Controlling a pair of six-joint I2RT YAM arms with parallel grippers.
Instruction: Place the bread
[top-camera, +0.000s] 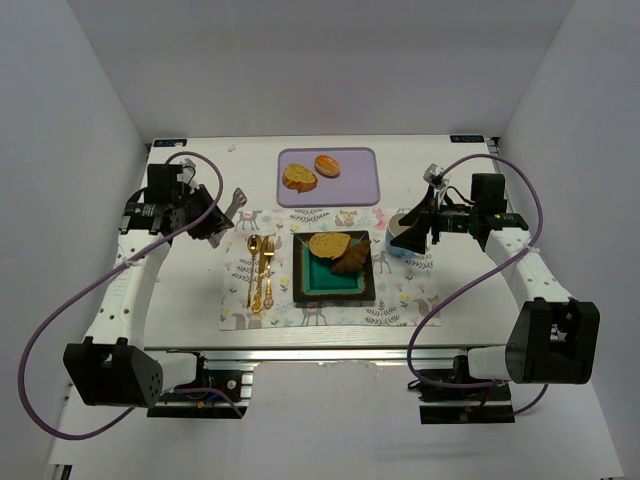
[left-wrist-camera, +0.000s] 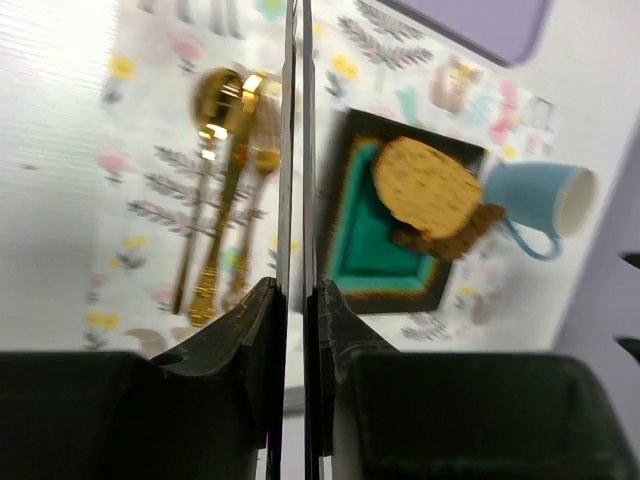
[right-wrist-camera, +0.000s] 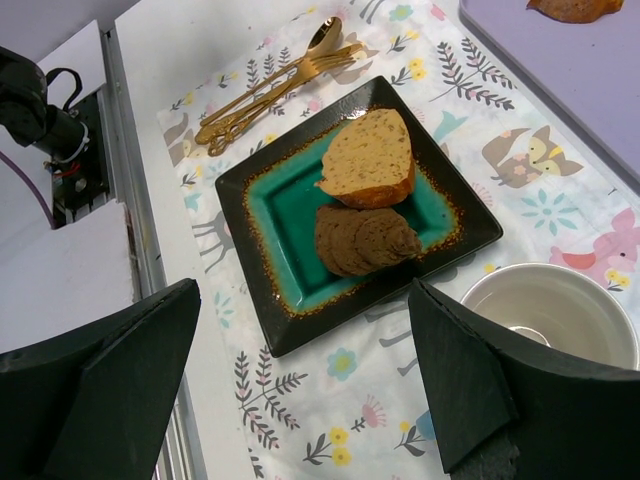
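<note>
Nearby, cup (top-camera: 405, 232) beside plate (top-camera: 299, 276), cutlery (top-camera: 260, 270) opposite.

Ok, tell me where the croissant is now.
The croissant lies on the teal plate, centre of the top view, against the bread slice, left of the blue mug.

White table (top-camera: 190, 300). Plain pale walls (top-camera: 320, 60) at back and both sides. Metal rail (top-camera: 320, 357) along near edge. Bright, even light.

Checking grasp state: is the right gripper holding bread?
No, the right gripper is open and empty; a bread slice and a croissant lie on the plate.
</note>
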